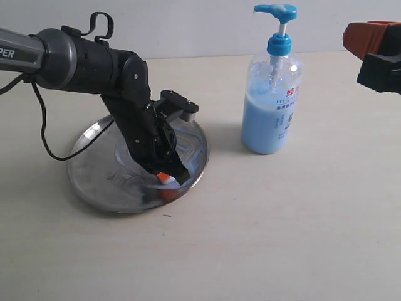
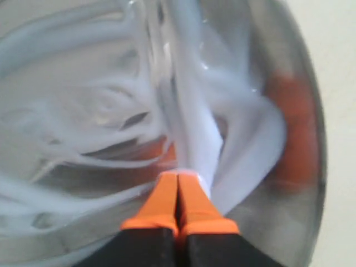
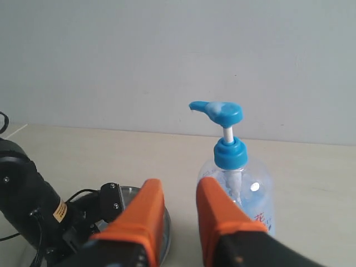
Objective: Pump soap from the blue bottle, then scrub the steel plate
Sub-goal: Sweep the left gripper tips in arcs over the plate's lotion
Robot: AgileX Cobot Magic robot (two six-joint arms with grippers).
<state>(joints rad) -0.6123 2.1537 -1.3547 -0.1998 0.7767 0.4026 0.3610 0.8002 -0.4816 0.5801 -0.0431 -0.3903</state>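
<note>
black arm [image 1: 125,81], looping black cable [image 1: 45,135], orange fingers [image 2: 159,203].

— Where does the blue bottle [image 1: 270,113] stand?
— Upright on the desk [image 1: 294,238], to the right of the steel plate [image 1: 94,185] and apart from it; clear plastic, mostly full of light blue liquid; its bright blue pump head [image 1: 276,10] is raised, spout pointing left.
— And the plate?
— Round, shallow, shiny, lying flat; the soap [image 2: 192,128] streaks much of its inside, pale blue and whitish, smeared in curving bands; bare metal shows near the rim.
</note>
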